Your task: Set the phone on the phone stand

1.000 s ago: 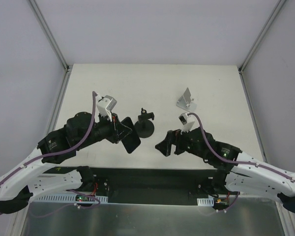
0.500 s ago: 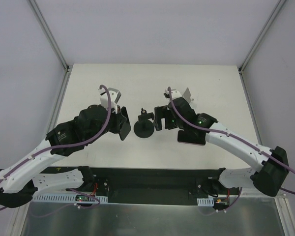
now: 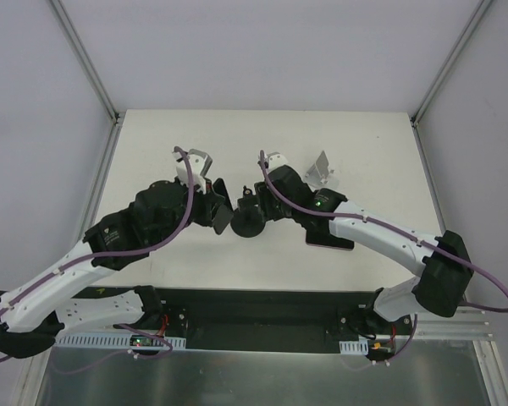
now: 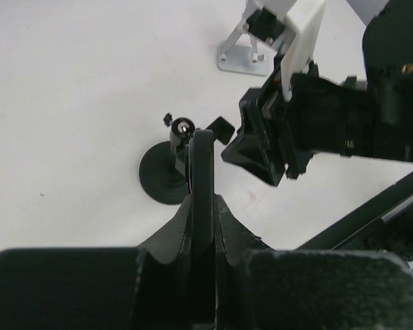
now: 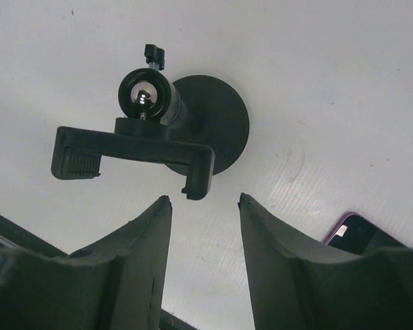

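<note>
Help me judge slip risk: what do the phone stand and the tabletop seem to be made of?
Phone stand: looks like matte black plastic, dull and even, with molded edges. The ball at its joint glints like polished metal.
Tabletop: white, matte and faintly scuffed, likely laminate or painted board, though the pictures leave that open.

Left claw (image 4: 203, 213) pinched tight; right claw (image 5: 205, 206) parted.

A robotics lab test cell: a bare white counter (image 3: 152, 144) boxed in by plain pale panels (image 3: 262, 51) on aluminium struts (image 3: 85, 59). A left arm (image 3: 59, 279) and right arm (image 3: 389, 239), trailing purple cable, are bolted to a black rail (image 3: 254, 309) at 6 o'clock beside exposed circuit boards (image 3: 140, 341).
</note>
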Tool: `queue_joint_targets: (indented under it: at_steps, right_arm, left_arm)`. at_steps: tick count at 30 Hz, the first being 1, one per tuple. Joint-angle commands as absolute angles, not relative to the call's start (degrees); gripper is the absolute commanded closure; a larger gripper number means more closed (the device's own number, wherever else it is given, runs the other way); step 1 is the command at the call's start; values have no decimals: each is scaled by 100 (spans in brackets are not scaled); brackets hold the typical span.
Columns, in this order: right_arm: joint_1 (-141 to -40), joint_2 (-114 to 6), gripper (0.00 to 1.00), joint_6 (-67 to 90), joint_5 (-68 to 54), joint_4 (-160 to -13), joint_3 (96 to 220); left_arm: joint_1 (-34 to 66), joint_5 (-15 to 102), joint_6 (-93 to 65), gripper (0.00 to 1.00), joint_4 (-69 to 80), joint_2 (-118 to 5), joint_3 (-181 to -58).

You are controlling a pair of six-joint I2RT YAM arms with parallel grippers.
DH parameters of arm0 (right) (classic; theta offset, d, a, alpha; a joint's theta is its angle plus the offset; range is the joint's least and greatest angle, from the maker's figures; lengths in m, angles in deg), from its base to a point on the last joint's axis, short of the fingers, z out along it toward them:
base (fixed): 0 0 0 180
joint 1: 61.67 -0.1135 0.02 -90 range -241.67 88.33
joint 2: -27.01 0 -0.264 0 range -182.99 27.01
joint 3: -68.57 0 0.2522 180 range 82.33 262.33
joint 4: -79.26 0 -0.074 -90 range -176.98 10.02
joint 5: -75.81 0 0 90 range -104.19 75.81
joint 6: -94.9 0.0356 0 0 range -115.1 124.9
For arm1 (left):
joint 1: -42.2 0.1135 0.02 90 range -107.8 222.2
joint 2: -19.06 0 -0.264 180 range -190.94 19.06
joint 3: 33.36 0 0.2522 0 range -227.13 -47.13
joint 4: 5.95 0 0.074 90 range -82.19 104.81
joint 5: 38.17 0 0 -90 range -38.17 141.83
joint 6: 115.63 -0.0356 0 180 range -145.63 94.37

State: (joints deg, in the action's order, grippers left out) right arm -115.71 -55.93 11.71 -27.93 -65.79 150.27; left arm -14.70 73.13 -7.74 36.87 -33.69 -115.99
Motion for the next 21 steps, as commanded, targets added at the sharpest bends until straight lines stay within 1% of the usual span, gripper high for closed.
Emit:
queue_joint_targets:
  at_steps: [1, 2, 7, 8, 10, 11, 16, 17, 20, 21]
  right_arm:
    - [-11590, -5666, 55, 965, -2975, -6905, 15299]
    - [-11581, -5675, 57, 956, -2966, -6983, 15308]
    - [-11581, -5728, 59, 737, -3010, -6975, 15431]
    - [-11581, -5754, 60, 693, -3036, -6967, 15448]
    - [-11581, -5815, 65, 614, -3098, -6931, 15545]
    - [-11581, -5833, 71, 604, -3133, -6905, 15571]
    - [-11590, -5903, 82, 561, -3151, -6975, 15607]
    - [-11590, -5921, 87, 560, -3098, -7019, 15615]
    - [-11590, -5991, 99, 569, -2975, -6984, 15660]
    - [-11599, -6000, 99, 560, -2966, -6993, 15651]
  left_arm:
    - [-1422, 7152, -752, 100, 3321, -2508, -11043]
    - [-1422, 7083, -752, 100, 3321, -2393, -10962]
    - [-1422, 6906, -638, 100, 3418, -1847, -10506]
    - [-1422, 6871, -603, 100, 3426, -1829, -10478]
    - [-1422, 6801, -550, 100, 3435, -1803, -10426]
    - [-1422, 6783, -541, 100, 3444, -1820, -10434]
    - [-1422, 6503, -611, 100, 3514, -1978, -10575]
    - [-1422, 6397, -672, 100, 3506, -1987, -10584]
    - [-1422, 6098, -830, 100, 3497, -2022, -10584]
    - [-1422, 6045, -866, 100, 3471, -2048, -10558]
